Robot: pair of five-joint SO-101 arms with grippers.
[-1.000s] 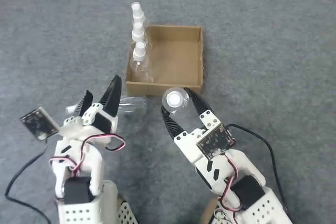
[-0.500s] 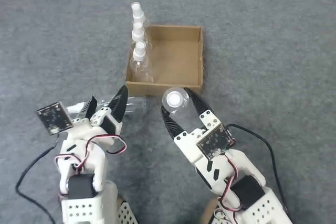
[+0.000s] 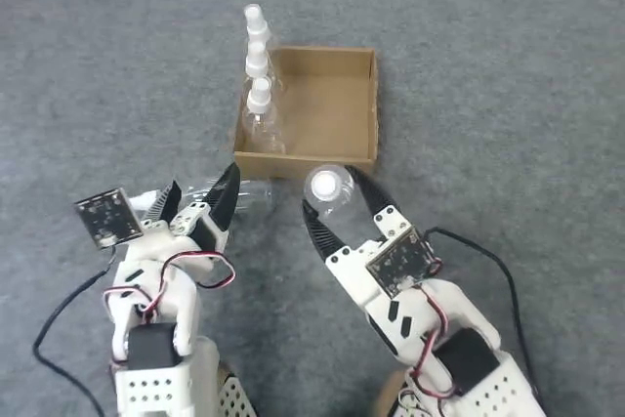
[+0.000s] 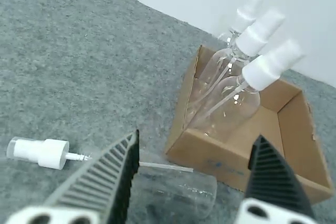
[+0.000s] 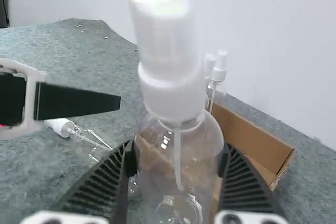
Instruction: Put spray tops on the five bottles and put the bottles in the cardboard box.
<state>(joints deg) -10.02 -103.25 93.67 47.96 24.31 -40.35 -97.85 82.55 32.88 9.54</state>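
The right gripper (image 3: 329,190) is clamped on a capped bottle (image 5: 176,145), upright just before the cardboard box (image 3: 327,158). It should clear the front wall, then lower it beside the 3 bottles (image 3: 262,114). The left gripper (image 3: 204,181) stands open over the lying bottle (image 4: 173,195).

Spread gripper (image 4: 197,139) over lying bottle (image 4: 173,195) — spray top (image 4: 39,152) on.

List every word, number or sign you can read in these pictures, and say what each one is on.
No text here can be read.
cardboard box: a faint dark print on its outer front wall, too blurred to read.
circuit boards on the arms' wrists: any markings are too small to read.
clear bottles: no labels visible.
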